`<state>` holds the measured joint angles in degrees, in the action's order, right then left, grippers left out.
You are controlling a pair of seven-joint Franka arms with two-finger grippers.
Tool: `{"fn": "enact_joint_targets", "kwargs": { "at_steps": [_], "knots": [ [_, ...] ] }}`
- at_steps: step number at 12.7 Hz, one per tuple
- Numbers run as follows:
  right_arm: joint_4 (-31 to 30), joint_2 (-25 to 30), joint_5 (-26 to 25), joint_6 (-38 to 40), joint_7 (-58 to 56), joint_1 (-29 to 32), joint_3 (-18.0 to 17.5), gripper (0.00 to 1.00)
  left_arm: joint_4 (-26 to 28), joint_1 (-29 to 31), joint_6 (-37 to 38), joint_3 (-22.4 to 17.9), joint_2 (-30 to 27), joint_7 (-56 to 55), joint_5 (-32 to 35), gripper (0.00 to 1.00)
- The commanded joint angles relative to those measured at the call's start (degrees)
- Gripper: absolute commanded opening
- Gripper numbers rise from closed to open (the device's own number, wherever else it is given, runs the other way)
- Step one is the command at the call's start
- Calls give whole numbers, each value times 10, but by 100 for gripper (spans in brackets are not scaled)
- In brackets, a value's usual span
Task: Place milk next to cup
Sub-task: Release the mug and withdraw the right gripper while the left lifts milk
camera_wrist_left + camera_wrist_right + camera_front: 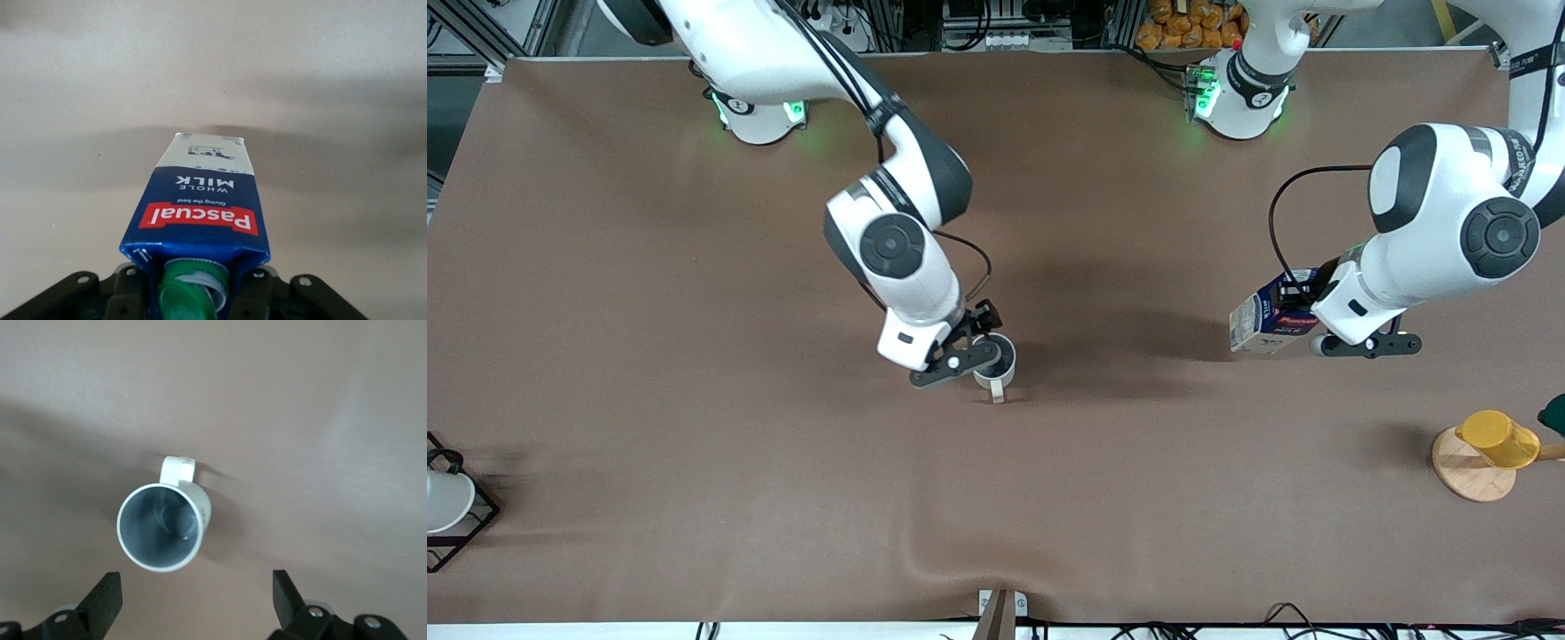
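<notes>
We see the left gripper (1303, 313) clenched around the milk (1263, 324) above the surface (694, 356); our right gripper (985, 342) hovers released over the cup (998, 364).

Your front camera looks down from high, facing the bases; left wrist hugs the milk (197, 207), right wrist peers into the cup (160, 529), both shared overhead.

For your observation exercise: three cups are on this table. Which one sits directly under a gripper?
The cream mug with the grey interior, mid-table under the right gripper. The yellow cup and white racked cup stand at the table's ends.
</notes>
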<state>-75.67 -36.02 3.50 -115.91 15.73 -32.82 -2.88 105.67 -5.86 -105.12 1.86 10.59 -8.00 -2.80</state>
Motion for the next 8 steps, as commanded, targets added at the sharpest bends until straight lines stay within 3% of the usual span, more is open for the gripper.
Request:
{"fn": "enact_joint_targets", "kwargs": {
  "at_steps": [1, 5, 8],
  "knots": [
    [-18, 47, -2, 59, 2, 57, -5, 100, -8, 1, 12, 1, -2, -10, -10, 44],
    [-26, 63, -7, 95, -2, 156, -5, 100, -20, -2, 12, 2, -1, -30, -14, 44],
    [-73, 100, -7, 101, -41, 223, -5, 100, -29, -17, 12, 22, -2, -89, -14, 44]
  ]
}}
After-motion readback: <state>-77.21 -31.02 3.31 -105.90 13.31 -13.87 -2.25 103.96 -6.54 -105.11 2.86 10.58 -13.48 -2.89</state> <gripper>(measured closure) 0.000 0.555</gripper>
